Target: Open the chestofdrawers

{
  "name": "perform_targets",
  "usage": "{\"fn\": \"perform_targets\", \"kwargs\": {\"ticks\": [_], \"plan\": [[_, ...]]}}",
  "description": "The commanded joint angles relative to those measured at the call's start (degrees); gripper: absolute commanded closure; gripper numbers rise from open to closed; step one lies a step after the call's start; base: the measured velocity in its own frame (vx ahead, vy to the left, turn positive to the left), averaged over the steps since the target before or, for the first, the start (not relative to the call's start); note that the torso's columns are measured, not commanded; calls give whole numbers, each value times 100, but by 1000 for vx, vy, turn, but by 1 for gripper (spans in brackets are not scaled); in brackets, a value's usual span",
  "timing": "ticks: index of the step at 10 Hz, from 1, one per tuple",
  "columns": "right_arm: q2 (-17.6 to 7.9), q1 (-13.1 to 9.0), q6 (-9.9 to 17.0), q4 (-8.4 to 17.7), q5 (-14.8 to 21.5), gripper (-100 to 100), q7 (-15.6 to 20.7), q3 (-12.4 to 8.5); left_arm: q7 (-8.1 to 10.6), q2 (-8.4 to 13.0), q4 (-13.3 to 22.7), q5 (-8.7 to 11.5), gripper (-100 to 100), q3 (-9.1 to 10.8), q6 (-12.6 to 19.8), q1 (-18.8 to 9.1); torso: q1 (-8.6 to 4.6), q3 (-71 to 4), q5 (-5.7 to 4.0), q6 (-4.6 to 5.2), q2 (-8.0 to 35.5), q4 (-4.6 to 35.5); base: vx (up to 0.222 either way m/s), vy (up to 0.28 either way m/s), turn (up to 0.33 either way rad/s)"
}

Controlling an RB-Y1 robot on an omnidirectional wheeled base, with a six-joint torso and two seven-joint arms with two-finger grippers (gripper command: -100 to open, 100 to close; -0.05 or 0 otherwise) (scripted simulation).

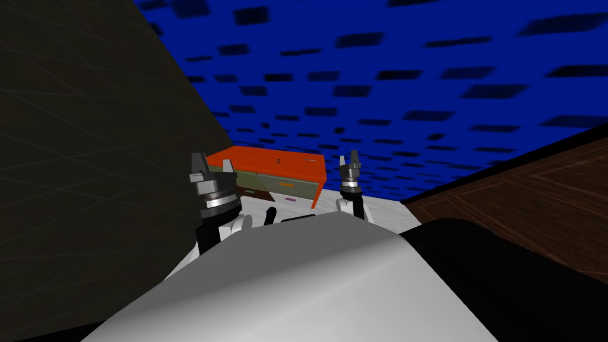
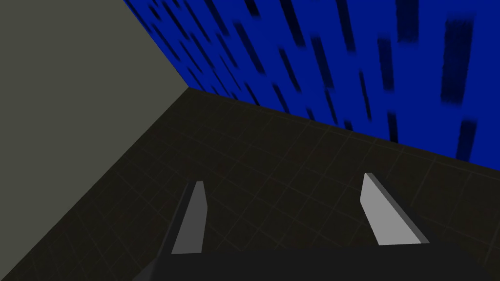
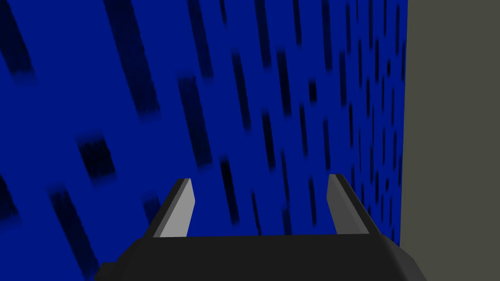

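both my left fingers (image 2: 390,214) and right fingers (image 3: 178,210) stand apart, holding nothing, aimed up at the blue wall (image 1: 386,89). the orange chest of drawers (image 1: 273,163) sits well beyond them, between the two pairs, its grey-green drawer fronts (image 1: 291,185) looking shut. the risk, i think: the handles look tiny, so a reach from here could miss or slip off, and the dark wall (image 1: 89,148) beside my left fingers may get scraped.

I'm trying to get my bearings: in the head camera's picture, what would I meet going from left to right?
A dark wall → left claw → orange chest of drawers → right claw → brown wooden surface.
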Motion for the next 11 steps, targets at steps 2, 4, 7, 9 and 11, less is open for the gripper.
{"fn": "perform_targets", "kwargs": {"ticks": [2,4,7,9,11], "plan": [[0,0,0,0,0,0,0,0,0,0,0,0,0,0,0,0,0,-1689,0,0,847,846,0,0,0],[0,0,0,0,0,0,0,0,0,0,0,0,0,0,0,0,0,-3381,0,0,1693,1692,0,0,0],[0,1,0,2,0,0,0,0,-12,407,433,-55,-100,-72,67,-128,4,-4735,1,0,2361,2359,13,12,-45],[0,1,1,2,0,0,0,0,-19,489,691,-87,-100,-115,107,-204,4,-4766,1,0,2379,2380,18,23,-57],[0,1,0,2,0,0,0,0,-26,539,973,-123,-100,-162,150,-287,-3,-4765,-1,-1,2384,2383,21,17,-47]]}}
